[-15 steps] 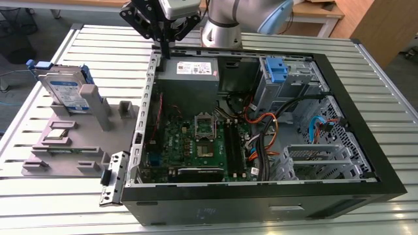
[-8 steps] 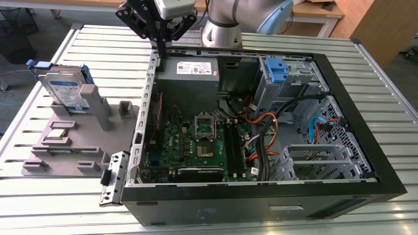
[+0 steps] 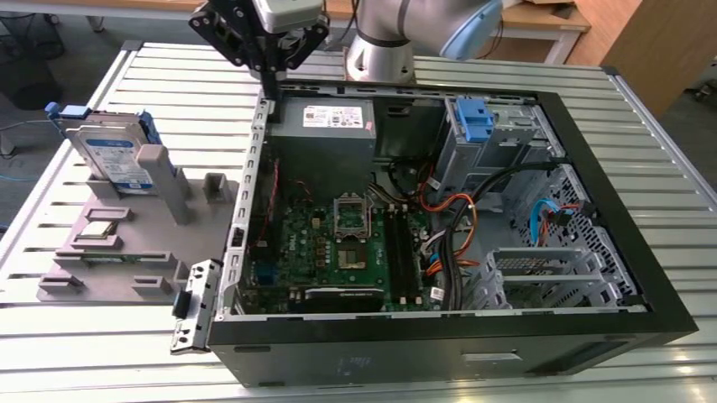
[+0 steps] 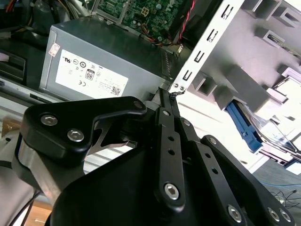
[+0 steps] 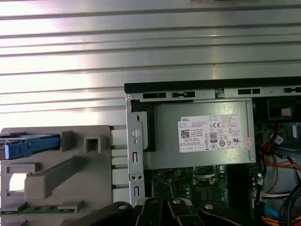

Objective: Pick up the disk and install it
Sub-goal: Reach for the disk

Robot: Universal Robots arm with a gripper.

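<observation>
Currently the disk [image 3: 112, 155] is a flat silver hard drive with a blue-and-white label on its broad face and blue plastic rails clipped along its narrow sides. It stands on edge in a slot of the grey fixture [image 3: 123, 252], which lies on the slatted metal table [image 3: 168, 75] just beside the open computer case [image 3: 448, 340], on the exterior view's left of it. The drive appears to stand on a short end, so its long axis runs nearly upright with a slight lean. Its labelled face is turned toward the exterior camera. In the first wrist view the disk [image 5: 33, 143] shows as a thin blue strip whose top edge points at the case's side wall. A tall grey post [image 3: 168, 180] of the fixture rises close beside the drive, between it and the case. The drive's top rail stands free above the fixture, and bare table slats lie on the fixture's side away from the case. The tool [image 3: 269, 82] hangs over the case's rear corner, near the grey power supply [image 3: 331, 126] and well apart from the disk. In the second wrist view the tool [image 4: 169, 96] has its fingers drawn together, tips meeting just at the case's perforated metal edge, with nothing between them. A blue bracket [image 3: 473, 117] sits in the drive bay inside the case, on the far side from the fixture.
</observation>
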